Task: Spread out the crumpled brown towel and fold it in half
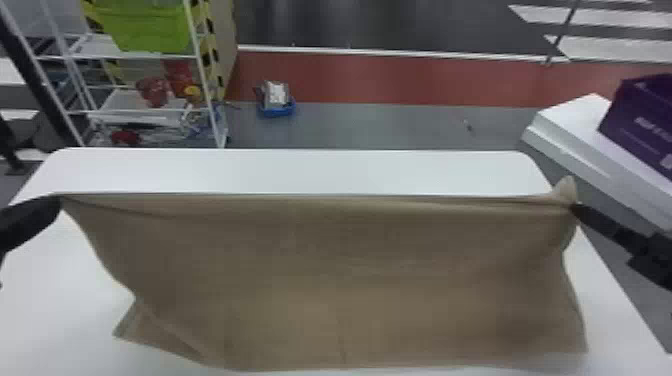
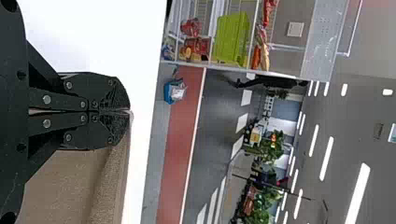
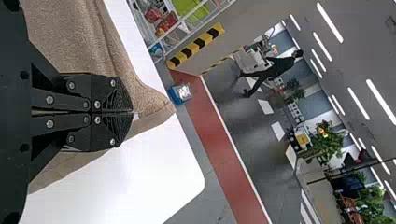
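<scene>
At the far left I see a white wire shelf rack (image 1: pixel 200 57) on the floor beyond the white table (image 1: pixel 300 170). Nearer, on the table's left side, the left gripper (image 2: pixel 128 111) is closed tight, its black fingers meeting on the far-left corner of the brown towel (image 1: pixel 325 280). I take this to be the spreading step, with the fold not yet made: the cloth seems to be held up and pulled taut to get the crumples out. The next move probably calls for lowering it evenly onto the table without letting the stretched edge sag, and smoothing the near-left corner, where a flap sticks out askew. The towel takes up the middle and near part of the table, its long axis running left to right, its held edge straight along the far side and the rest sloping down towards the near side. On the right, the right gripper (image 3: pixel 132 112) is likewise pinched shut, gripping the cloth a little in from its far-right corner, so a small peak pokes past the fingertips. Beyond the table's right side, a purple box (image 1: pixel 640 120) sits on a white slab (image 1: pixel 570 115).
</scene>
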